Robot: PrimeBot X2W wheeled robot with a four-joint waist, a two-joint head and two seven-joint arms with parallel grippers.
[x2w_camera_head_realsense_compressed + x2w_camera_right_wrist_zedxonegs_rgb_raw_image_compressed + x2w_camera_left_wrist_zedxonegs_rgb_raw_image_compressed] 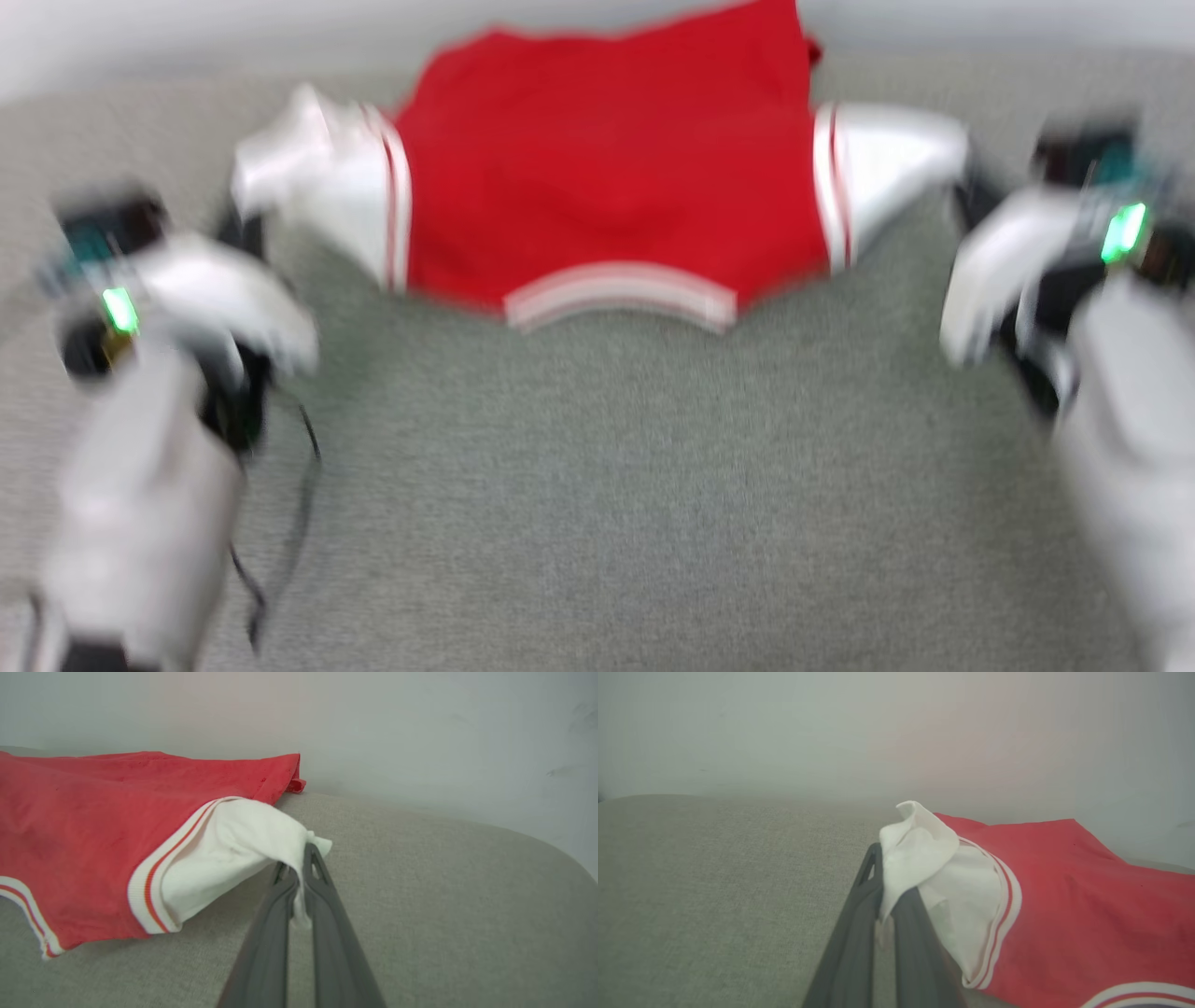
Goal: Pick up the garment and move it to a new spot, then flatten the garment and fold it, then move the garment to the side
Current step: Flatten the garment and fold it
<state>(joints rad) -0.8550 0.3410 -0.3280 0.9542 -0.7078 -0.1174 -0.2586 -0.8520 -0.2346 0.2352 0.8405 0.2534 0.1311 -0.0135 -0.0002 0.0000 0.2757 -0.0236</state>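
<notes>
Garment: red jersey top with white sleeves and red-and-white striped trim, held up by its sleeves above the grey woven surface, next to the pale wall. Left hand: fingers pinched tight on the end of the left white sleeve. Right hand: fingers likewise clamped on the end of the opposite white sleeve.

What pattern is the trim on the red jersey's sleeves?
White trim with red striping; best in right wrist view.
</notes>
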